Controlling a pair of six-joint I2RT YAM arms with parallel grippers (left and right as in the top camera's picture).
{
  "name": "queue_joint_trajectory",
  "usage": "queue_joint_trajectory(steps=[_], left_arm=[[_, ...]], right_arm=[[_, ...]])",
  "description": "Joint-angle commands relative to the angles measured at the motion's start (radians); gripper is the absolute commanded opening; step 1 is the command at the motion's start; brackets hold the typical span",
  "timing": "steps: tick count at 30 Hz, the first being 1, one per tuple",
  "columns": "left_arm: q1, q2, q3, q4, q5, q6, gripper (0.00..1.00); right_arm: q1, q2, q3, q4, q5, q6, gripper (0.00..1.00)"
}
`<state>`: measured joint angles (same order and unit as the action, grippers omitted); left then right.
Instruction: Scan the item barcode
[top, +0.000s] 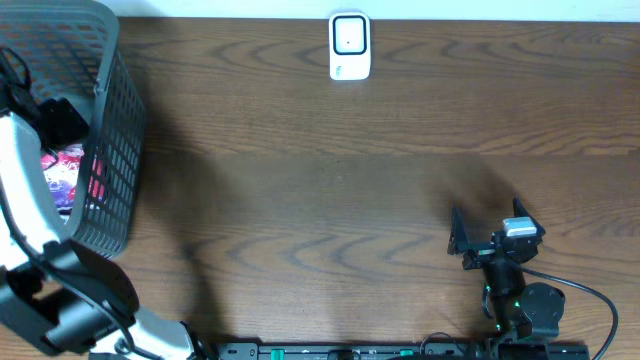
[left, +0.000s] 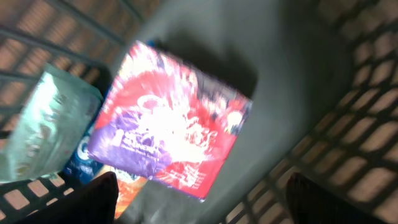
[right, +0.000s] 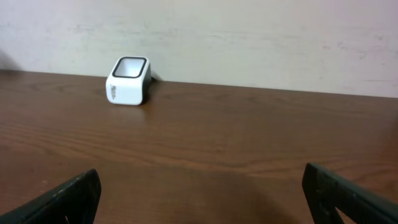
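Left fingers (left: 93, 202) spread above glossy rectangular packet (left: 171, 124).

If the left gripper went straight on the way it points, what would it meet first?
Most likely the red and purple packet lying in the basket, just ahead of the open left gripper; depth is unclear.

Grey mesh basket (top: 115, 150) on the wooden table (top: 330, 200), far left
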<state>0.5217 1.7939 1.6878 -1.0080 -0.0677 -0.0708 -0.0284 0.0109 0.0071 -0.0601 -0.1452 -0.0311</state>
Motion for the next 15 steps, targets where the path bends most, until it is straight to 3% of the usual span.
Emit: queue_joint_trajectory(steps=[1,4,10,15], left_arm=[[0.003,0.099,0.000,-0.040,-0.022,0.086,0.86],[-0.002,0.186,0.000,-0.058,-0.022,0.086,0.79],[-0.018,0.275,0.000,-0.053,-0.023,0.154,0.79],[-0.019,0.326,0.000,-0.055,-0.061,0.156,0.64]], right_arm=[[0.004,-0.006,-0.002,-0.003,-0.006,-0.008,0.99],[0.004,-0.006,-0.002,-0.003,-0.006,-0.008,0.99],[0.004,-0.006,-0.002,-0.003,-0.006,-0.008,0.99],[0.004,-0.006,-0.002,-0.003,-0.006,-0.008,0.99]])
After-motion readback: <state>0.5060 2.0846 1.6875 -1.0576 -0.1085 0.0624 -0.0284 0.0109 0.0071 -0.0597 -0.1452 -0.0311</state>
